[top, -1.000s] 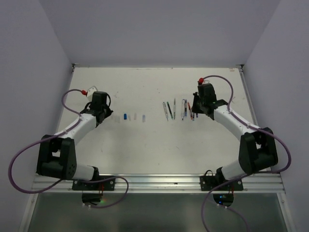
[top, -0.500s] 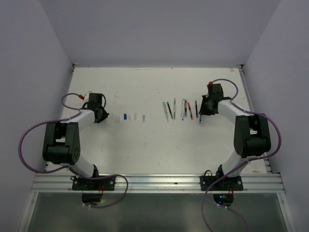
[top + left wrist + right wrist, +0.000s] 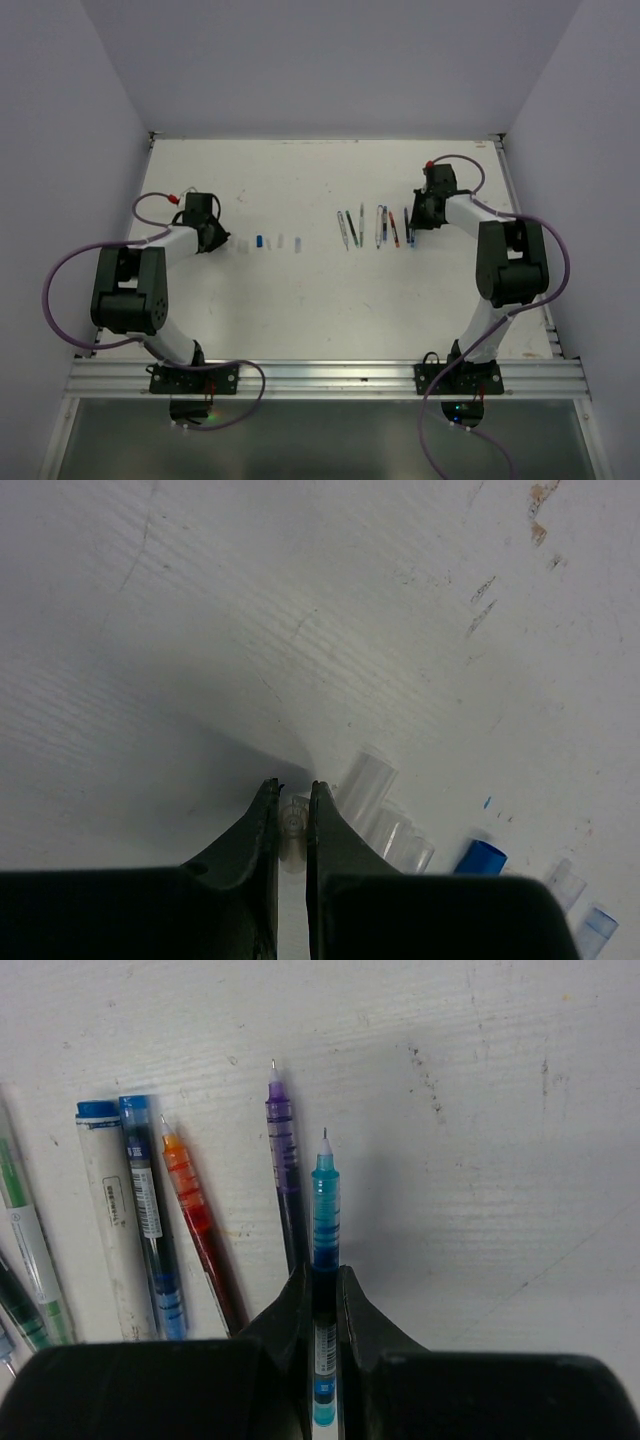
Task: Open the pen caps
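**Both grippers pinched shut, one on a cap and one on a pen**

The left gripper [image 3: 294,790] sits low over the white table [image 3: 300,180], its fingers closed on a small clear cap [image 3: 292,825]. Just to the right of it lie the other pen caps [image 3: 270,242] in a loose row. There are two or three clear ones, the nearest [image 3: 365,783] almost touching the finger, then a blue cap [image 3: 482,858], and two more at the frame's edge.

The right gripper [image 3: 322,1272] is closed around a teal pen [image 3: 325,1205], whose bare tip points away from the wrist. Close on its left lies a purple pen [image 3: 283,1160], nearly parallel and also uncapped. Further left are a red pen [image 3: 195,1225], a blue pen [image 3: 148,1210], a white-barrelled pen [image 3: 105,1220] and a green pen [image 3: 20,1220].

From above, the pens [image 3: 378,228] lie side by side on the right half of the table, well apart from the caps. Purple cables [image 3: 55,290] loop beside each arm, away from both rows.
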Robot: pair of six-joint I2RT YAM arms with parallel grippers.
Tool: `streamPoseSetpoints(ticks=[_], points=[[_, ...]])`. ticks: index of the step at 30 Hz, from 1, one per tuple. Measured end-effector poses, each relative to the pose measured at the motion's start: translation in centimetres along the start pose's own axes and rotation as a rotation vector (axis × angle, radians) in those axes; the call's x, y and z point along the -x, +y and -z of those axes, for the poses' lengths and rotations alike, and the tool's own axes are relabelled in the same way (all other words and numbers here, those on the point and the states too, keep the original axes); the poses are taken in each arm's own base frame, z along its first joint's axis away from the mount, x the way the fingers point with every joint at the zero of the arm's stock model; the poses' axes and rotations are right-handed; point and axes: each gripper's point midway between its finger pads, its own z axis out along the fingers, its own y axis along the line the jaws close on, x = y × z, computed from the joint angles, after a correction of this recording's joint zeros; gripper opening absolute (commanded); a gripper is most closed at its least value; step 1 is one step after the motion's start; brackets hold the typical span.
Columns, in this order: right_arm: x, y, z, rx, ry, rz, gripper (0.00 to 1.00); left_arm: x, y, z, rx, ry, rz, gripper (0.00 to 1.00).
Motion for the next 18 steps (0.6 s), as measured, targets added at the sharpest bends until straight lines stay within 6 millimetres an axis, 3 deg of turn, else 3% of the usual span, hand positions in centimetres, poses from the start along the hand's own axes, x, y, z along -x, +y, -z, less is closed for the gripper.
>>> streamPoseSetpoints(ticks=[7, 18], points=[[-0.6, -0.4, -0.9, -0.017, 0.022, 0.015, 0.16, 0.2, -0.8, -0.4, -0.038, -0.007, 0.004, 0.15], [-0.3, -0.4, -1.2, -0.019, 0.017, 0.018, 0.25, 0.4, -1.3, -0.6, -0.063, -0.009, 0.010, 0.31]])
